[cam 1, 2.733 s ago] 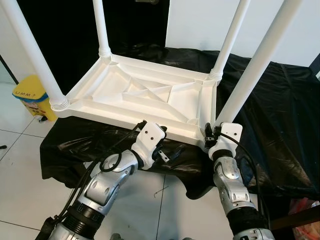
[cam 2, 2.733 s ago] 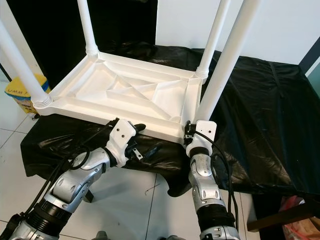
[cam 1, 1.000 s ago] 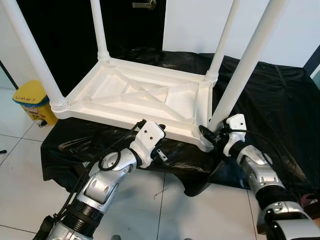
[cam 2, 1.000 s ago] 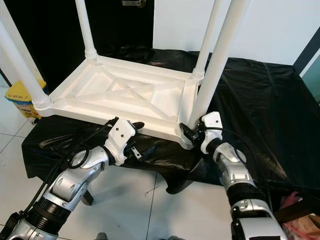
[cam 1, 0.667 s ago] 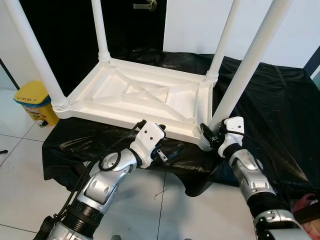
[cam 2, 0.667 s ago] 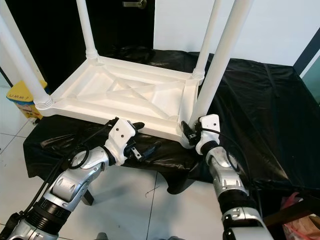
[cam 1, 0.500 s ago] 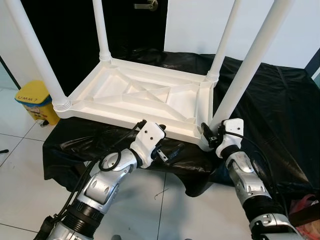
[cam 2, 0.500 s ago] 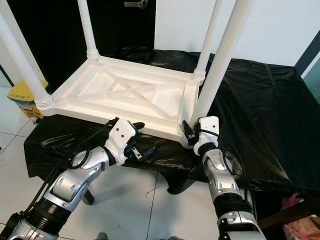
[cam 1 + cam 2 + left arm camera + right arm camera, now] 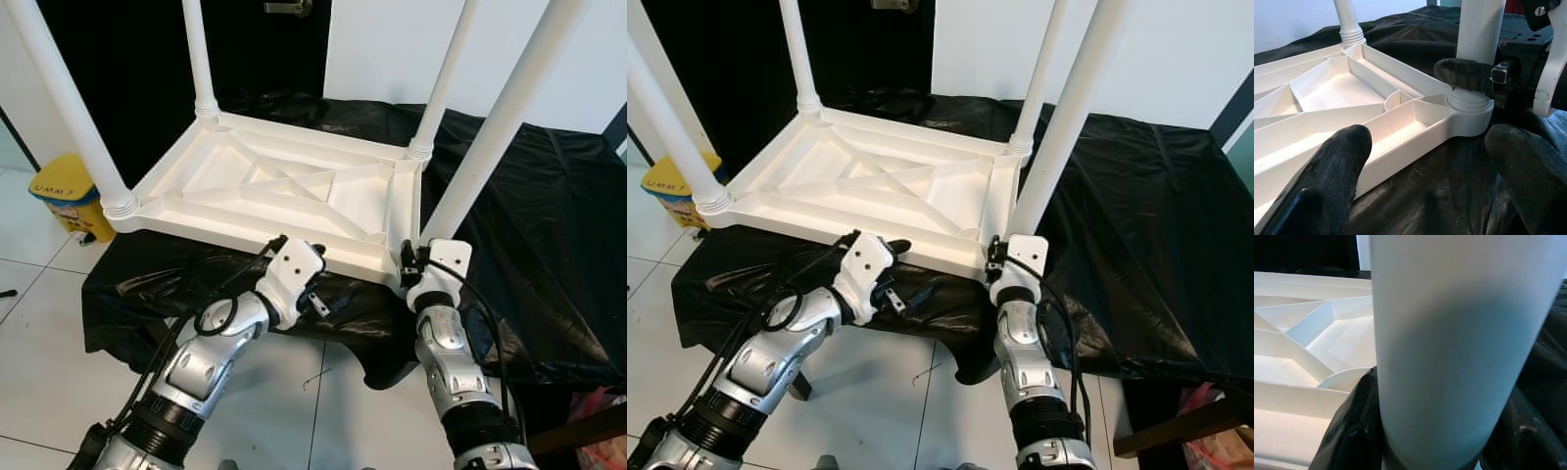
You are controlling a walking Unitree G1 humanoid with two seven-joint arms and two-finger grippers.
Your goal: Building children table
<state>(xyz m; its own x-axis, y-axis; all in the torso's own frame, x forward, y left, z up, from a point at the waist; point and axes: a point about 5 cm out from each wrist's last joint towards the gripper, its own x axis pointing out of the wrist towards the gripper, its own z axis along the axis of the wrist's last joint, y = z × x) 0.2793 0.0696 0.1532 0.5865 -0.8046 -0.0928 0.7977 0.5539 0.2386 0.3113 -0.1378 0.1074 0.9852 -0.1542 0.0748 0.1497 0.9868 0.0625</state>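
white plastic, upside down: the tabletop [image 9: 284, 191] lies on a black sheet [image 9: 529, 225] over a low stand, ribbed underside up, with four legs standing in its corner sockets. by the look of it the build is nearly done; what seems left is tightening the near right leg [image 9: 490, 122] and then turning the table over.

the right gripper [image 9: 411, 266] is at that leg's base, its fingers [image 9: 1347, 431] wrapped around the tube just above the socket collar, clamped on it. the left gripper [image 9: 1422, 161] rests beside the tabletop's near edge, fingers spread wide with nothing between them, one tip against the rim and the other over the sheet.

how far any leg is screwed home cannot be judged, since the threads sit inside the collars. all four legs are cut off at the top of the head views. the stand under the sheet is covered. a yellow bin [image 9: 61, 196] sits on the floor to the left, partly behind the near left leg [image 9: 73, 108].
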